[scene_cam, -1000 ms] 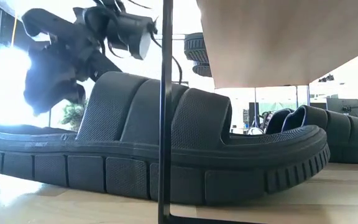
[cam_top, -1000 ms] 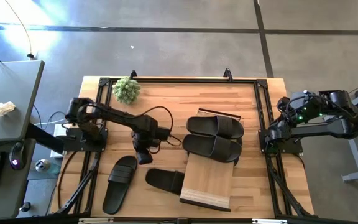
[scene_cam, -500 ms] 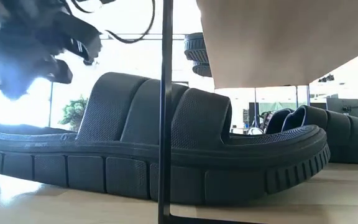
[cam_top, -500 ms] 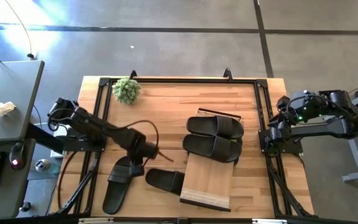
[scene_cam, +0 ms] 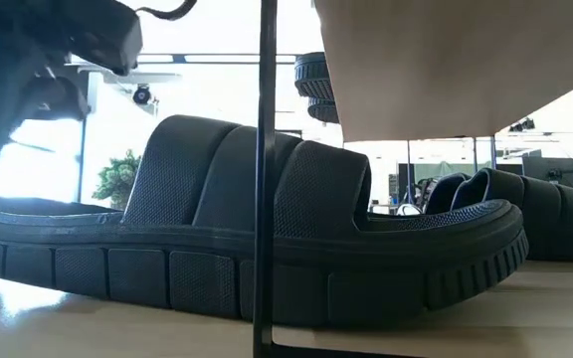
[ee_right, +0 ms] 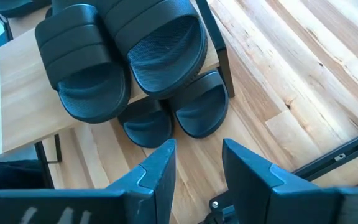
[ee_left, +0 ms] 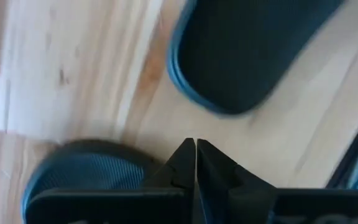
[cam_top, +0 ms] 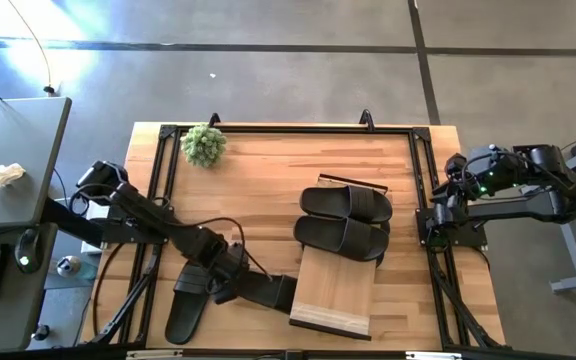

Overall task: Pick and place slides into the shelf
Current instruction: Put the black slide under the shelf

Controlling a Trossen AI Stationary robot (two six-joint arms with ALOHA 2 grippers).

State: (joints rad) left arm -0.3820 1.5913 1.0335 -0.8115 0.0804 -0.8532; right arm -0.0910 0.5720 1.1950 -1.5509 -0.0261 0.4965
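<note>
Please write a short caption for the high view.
Left gripper shut between two matte black rubber slides on the wooden table; two more lie on the light-wood shelf.

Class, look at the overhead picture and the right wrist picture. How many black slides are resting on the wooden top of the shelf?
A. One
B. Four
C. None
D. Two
D: two slides lie side by side on the plank top of the shelf, while the slide and its neighbour near the left gripper sit on the table.
</note>
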